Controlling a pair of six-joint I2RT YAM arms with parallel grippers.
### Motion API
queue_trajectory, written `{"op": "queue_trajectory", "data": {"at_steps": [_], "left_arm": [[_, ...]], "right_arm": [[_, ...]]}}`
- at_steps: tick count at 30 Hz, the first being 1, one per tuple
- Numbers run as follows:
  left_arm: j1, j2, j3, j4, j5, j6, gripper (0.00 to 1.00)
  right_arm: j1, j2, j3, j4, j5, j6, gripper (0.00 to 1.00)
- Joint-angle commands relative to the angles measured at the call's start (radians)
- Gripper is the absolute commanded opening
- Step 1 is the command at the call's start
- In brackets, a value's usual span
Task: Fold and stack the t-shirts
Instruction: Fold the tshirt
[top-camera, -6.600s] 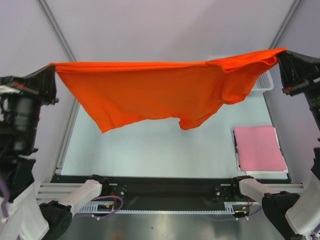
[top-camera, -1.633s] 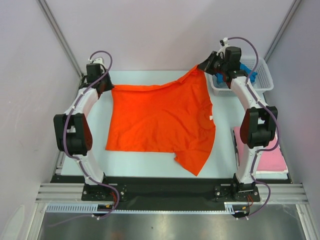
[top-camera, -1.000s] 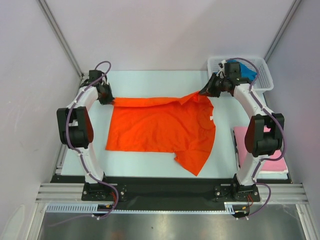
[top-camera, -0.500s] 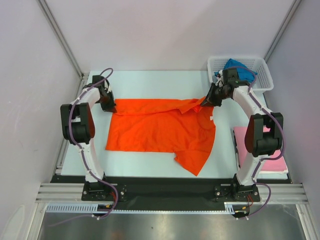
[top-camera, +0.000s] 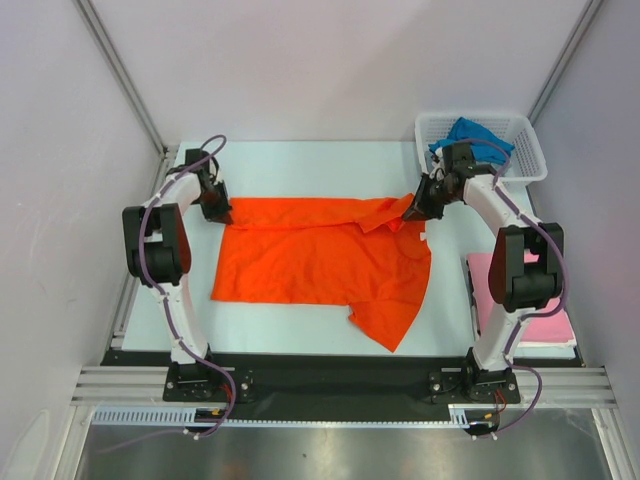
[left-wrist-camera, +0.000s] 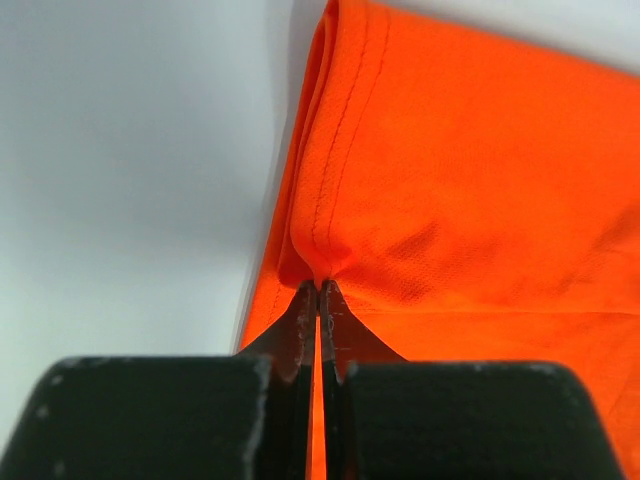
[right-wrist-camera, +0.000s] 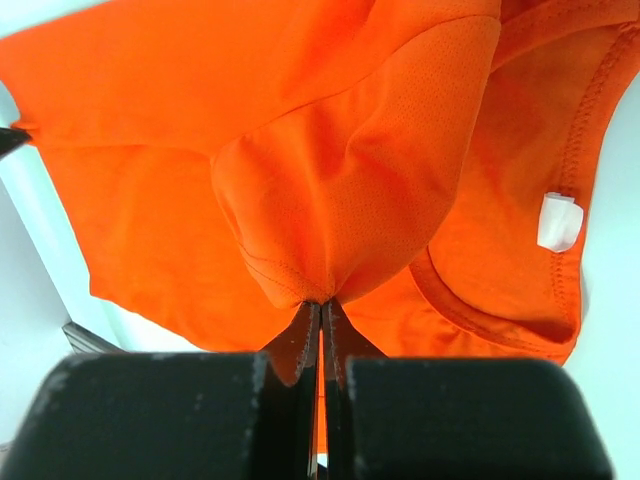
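The orange-red t-shirt (top-camera: 320, 262) lies spread on the table, its far edge doubled over toward me in a narrow fold. My left gripper (top-camera: 222, 214) is shut on the shirt's far left corner (left-wrist-camera: 318, 270). At the far right, beside the collar, my right gripper (top-camera: 411, 211) is shut on a bunched sleeve (right-wrist-camera: 330, 230). A folded pink t-shirt (top-camera: 535, 310) lies at the right edge, partly behind the right arm. The blue t-shirt (top-camera: 470, 134) is crumpled in the basket.
A white mesh basket (top-camera: 530, 150) stands at the far right corner. A white neck label (right-wrist-camera: 558, 222) shows inside the collar. One sleeve of the orange shirt points toward the table's near edge (top-camera: 385, 325). Grey walls close in on both sides.
Over the last few seconds both grippers came down and toward me with the shirt's far edge, laying it over the body as a narrow fold. Earlier the shirt hung stretched in the air between them.
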Motion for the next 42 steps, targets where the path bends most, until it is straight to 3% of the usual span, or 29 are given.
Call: {"op": "queue_trajectory", "data": {"at_steps": [1, 8, 17, 32, 42], "left_arm": [[0.013, -0.003, 0.080, 0.015, 0.006, -0.007, 0.00], [0.022, 0.040, 0.218, 0.004, 0.014, -0.029, 0.00], [0.041, 0.126, 0.382, -0.025, 0.081, -0.063, 0.00], [0.041, 0.011, 0.069, 0.033, 0.067, -0.026, 0.00], [0.042, -0.001, 0.054, 0.016, 0.055, -0.021, 0.00]], "right_arm": [[0.002, 0.021, 0.019, -0.008, 0.018, -0.022, 0.00], [0.001, 0.073, 0.129, -0.008, 0.024, -0.007, 0.00], [-0.006, 0.185, 0.386, -0.081, 0.032, -0.012, 0.00], [-0.011, 0.088, 0.160, -0.045, 0.052, -0.033, 0.00], [-0.011, 0.067, 0.113, -0.051, 0.059, -0.038, 0.00]]}}
